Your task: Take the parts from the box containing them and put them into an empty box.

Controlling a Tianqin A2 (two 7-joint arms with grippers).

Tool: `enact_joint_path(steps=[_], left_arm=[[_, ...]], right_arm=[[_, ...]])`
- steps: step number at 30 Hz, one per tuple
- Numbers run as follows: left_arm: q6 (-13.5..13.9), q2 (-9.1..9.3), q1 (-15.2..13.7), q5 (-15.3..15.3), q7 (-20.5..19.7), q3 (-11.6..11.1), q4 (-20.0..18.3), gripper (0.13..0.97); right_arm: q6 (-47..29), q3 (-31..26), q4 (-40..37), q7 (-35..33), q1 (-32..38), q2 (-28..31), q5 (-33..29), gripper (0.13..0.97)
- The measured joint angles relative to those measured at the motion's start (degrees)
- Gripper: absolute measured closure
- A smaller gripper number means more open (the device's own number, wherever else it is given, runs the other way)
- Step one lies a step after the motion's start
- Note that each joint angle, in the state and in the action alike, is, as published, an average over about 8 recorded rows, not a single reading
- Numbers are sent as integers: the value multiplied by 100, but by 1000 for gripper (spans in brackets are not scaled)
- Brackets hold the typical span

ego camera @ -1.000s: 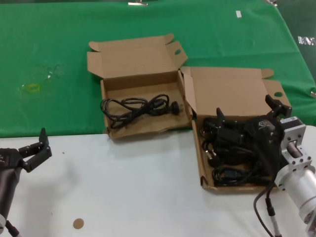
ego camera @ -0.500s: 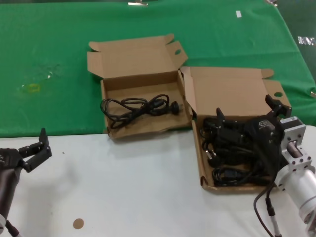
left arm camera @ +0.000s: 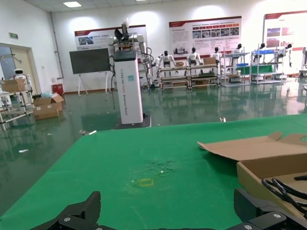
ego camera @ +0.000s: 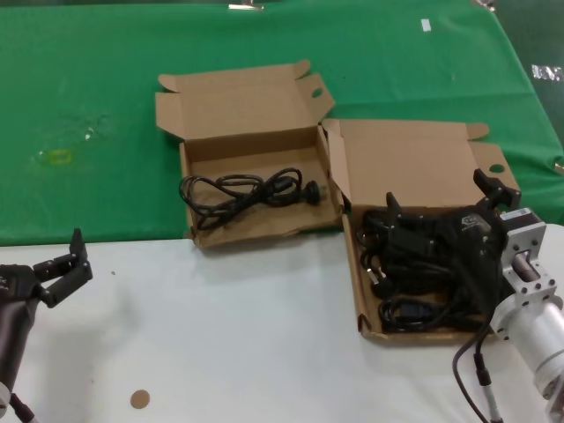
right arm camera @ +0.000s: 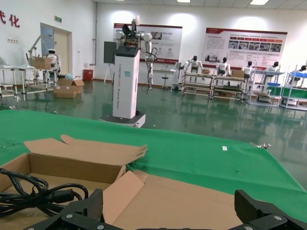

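Note:
The box with a straight front wall (ego camera: 414, 337) stands at the right and holds a heap of several black power cords (ego camera: 414, 308). My right gripper (ego camera: 441, 198) hangs open over that heap, touching nothing that I can see. In the right wrist view my right gripper (right arm camera: 171, 206) has its fingers wide apart before that box's lid (right arm camera: 192, 201). The box with a wavy front wall (ego camera: 264, 231) stands to its left with one coiled cord (ego camera: 247, 189) in it. My left gripper (ego camera: 62, 264) is open and empty at the near left, also seen in its wrist view (left arm camera: 168, 211).
Both boxes lie where the green cloth (ego camera: 88, 88) meets the white table (ego camera: 220, 335). A yellowish mark (ego camera: 57, 157) is on the cloth at the left. A small brown disc (ego camera: 139, 399) lies near the table's front. My right arm's cable (ego camera: 476, 370) hangs by the box.

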Motion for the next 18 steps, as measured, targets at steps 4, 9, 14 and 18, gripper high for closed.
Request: enact_joint_path(steps=[4, 9, 14, 18], left_arm=[[0, 0, 0, 0, 0, 0, 0, 132], [0, 0, 0, 0, 0, 0, 0, 132], [0, 0, 0, 0, 0, 0, 0, 132], [0, 0, 0, 0, 0, 0, 0, 132]], right_arm=[[0, 0, 0, 0, 0, 0, 0, 129], [0, 0, 0, 0, 0, 0, 0, 129], [0, 0, 0, 0, 0, 0, 0, 129], [0, 0, 0, 0, 0, 0, 0, 129]])
